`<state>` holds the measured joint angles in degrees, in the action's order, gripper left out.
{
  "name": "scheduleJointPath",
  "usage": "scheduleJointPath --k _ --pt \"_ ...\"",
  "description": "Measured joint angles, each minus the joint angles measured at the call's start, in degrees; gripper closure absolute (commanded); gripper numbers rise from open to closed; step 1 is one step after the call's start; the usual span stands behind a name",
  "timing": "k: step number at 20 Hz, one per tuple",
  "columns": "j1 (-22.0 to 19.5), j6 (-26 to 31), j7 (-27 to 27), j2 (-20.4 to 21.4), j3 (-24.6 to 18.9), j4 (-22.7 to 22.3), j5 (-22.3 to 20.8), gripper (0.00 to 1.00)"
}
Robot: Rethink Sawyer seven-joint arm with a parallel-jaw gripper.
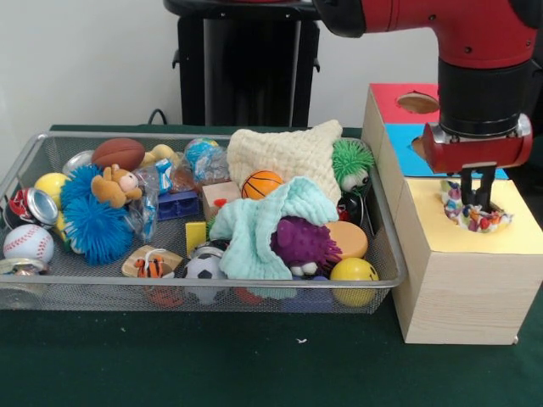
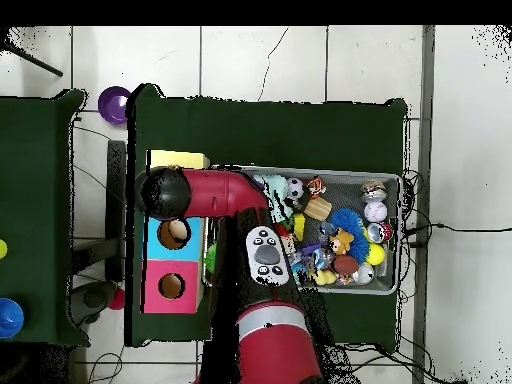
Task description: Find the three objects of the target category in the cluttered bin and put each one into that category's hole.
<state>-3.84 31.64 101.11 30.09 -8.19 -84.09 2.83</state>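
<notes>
In the front view my gripper (image 1: 476, 202) hangs over the yellow section (image 1: 509, 233) of the wooden sorting box. Its two dark fingers (image 1: 466, 188) stand close together, tips sunk into a small multicoloured speckled object (image 1: 477, 217) that sits in the yellow section's hole. The gripper appears shut on it. Left of the box, the wire bin (image 1: 34, 153) holds a basketball (image 1: 261, 183), a soccer ball (image 1: 204, 268), a baseball (image 1: 27, 242) and a yellow ball (image 1: 353, 271). From overhead, the arm's black wrist (image 2: 165, 192) covers the gripper over the yellow section (image 2: 178, 158).
The bin also holds a cream cloth (image 1: 284, 151), a mint cloth (image 1: 259, 225), a blue spiky ball (image 1: 95, 222), a purple spiky toy (image 1: 304, 243) and a teddy (image 1: 114, 185). The box's blue (image 2: 152, 238) and red (image 2: 170, 287) sections each have a hole.
</notes>
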Motion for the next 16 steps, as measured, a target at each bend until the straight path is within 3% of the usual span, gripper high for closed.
scheduleJointPath --k 16 --pt "1.4 0.0 0.0 -6.4 1.2 8.2 -7.8 1.0"
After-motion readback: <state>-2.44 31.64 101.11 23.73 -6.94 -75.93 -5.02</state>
